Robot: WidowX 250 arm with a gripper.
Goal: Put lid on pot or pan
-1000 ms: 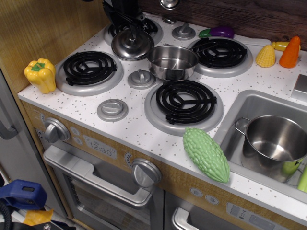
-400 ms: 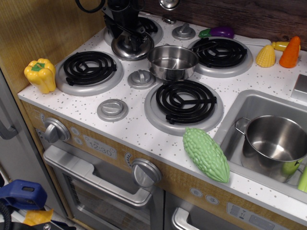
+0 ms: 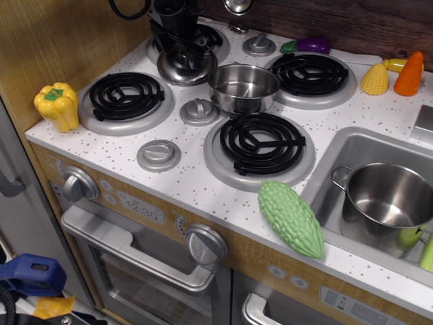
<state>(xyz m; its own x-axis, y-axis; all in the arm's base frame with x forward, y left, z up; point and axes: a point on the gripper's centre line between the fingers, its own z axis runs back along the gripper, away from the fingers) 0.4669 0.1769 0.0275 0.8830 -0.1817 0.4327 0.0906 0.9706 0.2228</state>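
The shiny domed steel lid (image 3: 174,72) lies on the back left burner. My black gripper (image 3: 185,53) is down on top of it, its fingers standing on either side of the lid's middle and hiding the knob. I cannot tell whether they are closed on it. The small shallow steel pot (image 3: 243,88) stands open and empty just right of the lid, between the burners, its rim close to the lid's edge.
A larger steel pot (image 3: 385,200) sits in the sink (image 3: 325,166) at the right. A green gourd (image 3: 291,218) lies at the counter's front, a yellow pepper (image 3: 57,105) at the left. An eggplant (image 3: 308,45), corn (image 3: 375,79) and a carrot (image 3: 410,73) are at the back right. Flat grey stove knobs (image 3: 199,110) lie between the burners.
My gripper has come down from above the lid onto it, and the lid's knob is now hidden between the fingers. The lid and small pot have not moved.
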